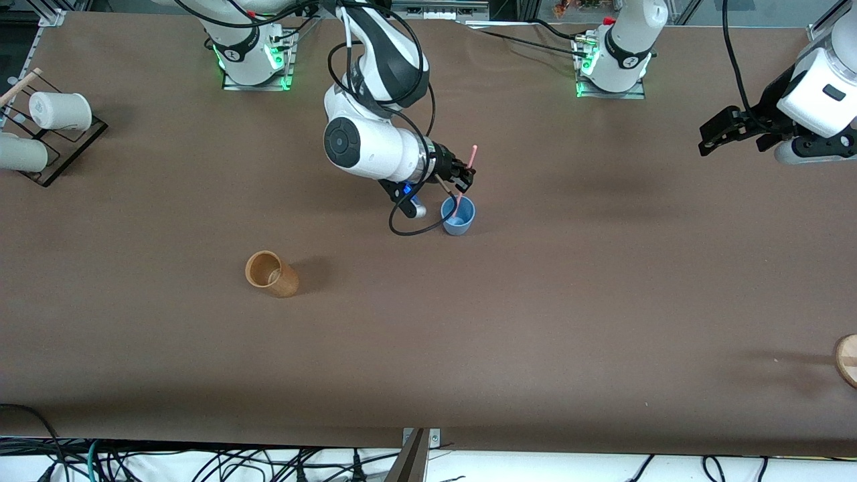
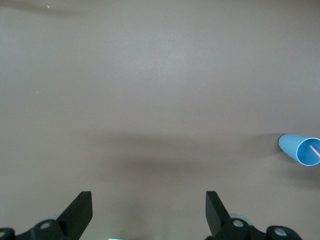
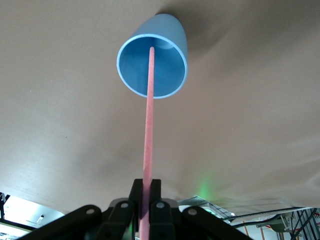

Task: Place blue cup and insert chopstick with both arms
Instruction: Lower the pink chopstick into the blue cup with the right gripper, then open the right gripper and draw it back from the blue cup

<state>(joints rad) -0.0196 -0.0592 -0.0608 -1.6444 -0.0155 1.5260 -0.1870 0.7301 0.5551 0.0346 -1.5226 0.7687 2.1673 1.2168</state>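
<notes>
The blue cup (image 1: 458,215) stands upright near the middle of the table. My right gripper (image 1: 464,175) is just above it, shut on the pink chopstick (image 1: 464,182), which slants down with its lower end inside the cup. In the right wrist view the chopstick (image 3: 149,125) runs from the shut gripper (image 3: 146,187) down into the cup (image 3: 152,60). My left gripper (image 1: 716,137) waits, open and empty, over the left arm's end of the table. In the left wrist view its fingers (image 2: 80,210) stand wide apart over bare table, and the cup (image 2: 301,148) shows at the edge.
A brown wooden-looking cup (image 1: 270,273) stands nearer the front camera, toward the right arm's end. A black rack (image 1: 63,144) with white cups (image 1: 60,110) stands at the right arm's end. A round wooden object (image 1: 847,358) lies at the left arm's end.
</notes>
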